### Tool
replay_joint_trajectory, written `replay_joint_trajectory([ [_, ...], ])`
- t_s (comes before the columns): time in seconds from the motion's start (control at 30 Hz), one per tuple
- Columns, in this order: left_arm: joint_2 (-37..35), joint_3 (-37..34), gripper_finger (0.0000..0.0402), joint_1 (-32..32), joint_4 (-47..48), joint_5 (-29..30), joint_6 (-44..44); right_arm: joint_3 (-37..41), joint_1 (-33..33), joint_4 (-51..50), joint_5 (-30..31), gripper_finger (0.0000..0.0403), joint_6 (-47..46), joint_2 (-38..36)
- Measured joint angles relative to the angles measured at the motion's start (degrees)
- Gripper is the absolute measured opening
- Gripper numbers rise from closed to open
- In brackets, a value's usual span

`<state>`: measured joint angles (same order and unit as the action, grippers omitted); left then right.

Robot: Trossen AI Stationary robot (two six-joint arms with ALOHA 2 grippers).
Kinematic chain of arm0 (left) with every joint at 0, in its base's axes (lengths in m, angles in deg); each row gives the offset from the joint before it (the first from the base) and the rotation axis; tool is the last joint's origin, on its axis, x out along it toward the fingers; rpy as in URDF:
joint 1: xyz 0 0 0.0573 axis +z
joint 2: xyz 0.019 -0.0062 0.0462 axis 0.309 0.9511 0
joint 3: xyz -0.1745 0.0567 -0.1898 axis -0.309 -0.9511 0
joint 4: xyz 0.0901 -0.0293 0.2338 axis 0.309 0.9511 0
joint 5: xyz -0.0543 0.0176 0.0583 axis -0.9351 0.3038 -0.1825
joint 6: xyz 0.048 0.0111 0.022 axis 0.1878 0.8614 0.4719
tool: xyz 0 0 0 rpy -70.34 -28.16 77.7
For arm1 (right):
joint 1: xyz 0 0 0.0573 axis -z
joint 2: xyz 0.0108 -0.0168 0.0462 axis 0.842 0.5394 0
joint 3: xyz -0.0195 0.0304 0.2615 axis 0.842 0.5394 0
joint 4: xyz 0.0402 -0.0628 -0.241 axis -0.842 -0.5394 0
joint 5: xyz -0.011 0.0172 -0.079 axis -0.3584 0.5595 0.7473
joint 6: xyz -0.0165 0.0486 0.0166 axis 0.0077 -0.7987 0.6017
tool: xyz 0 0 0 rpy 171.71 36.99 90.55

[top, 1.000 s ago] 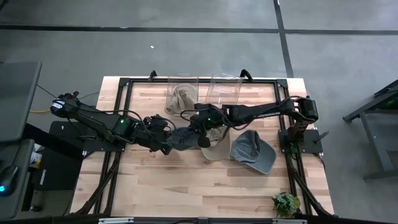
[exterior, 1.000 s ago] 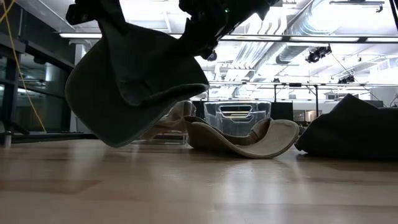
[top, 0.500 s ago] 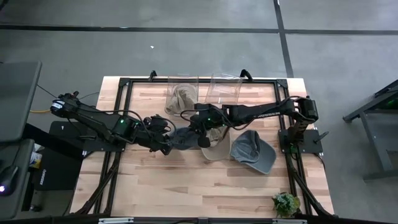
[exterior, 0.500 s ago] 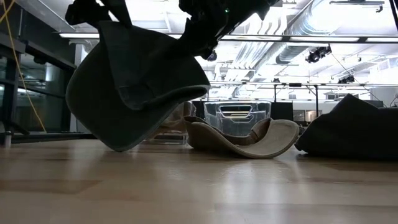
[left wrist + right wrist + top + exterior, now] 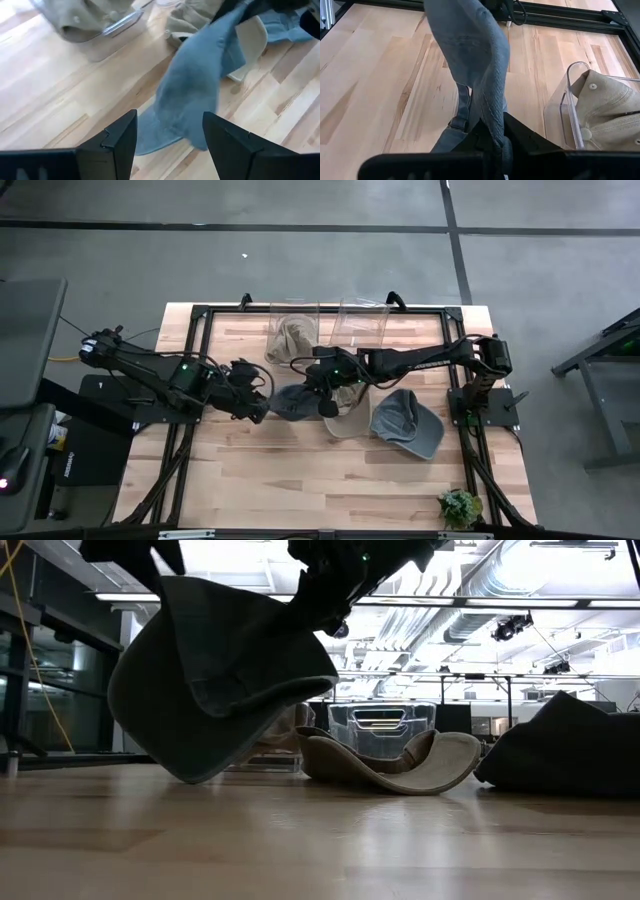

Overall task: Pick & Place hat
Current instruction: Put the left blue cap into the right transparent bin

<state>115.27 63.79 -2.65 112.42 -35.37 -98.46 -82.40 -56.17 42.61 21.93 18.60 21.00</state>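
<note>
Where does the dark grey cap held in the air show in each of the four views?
High view: dark grey cap, table centre, at the right end effector.
Low view: upper left, hanging above the table.
Left wrist view: centre.
Right wrist view: top centre down to the end effector.
Shared landmark: clear plastic bin holding a tan hat.

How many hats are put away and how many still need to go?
One tan hat already sits in the left clear bin. The right gripper is shut on a dark grey cap lifted off the table; the left gripper is open beside it. A tan cap and a grey cap remain on the table.
</note>
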Motion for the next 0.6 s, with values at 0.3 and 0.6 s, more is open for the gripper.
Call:
replay_joint_trajectory([
  [0.3,-13.15,-5.85,0.0207,-0.02,-4.7,4.71,-6.57,0.0,0.0,0.04,1.1,0.0013,-1.1,-0.02],
  [0.6,-30.59,-21.37,0.0207,0.0,-21.68,7.17,-8.61,0.06,-0.52,-0.96,0.74,0.0013,-2.38,-2.76],
])
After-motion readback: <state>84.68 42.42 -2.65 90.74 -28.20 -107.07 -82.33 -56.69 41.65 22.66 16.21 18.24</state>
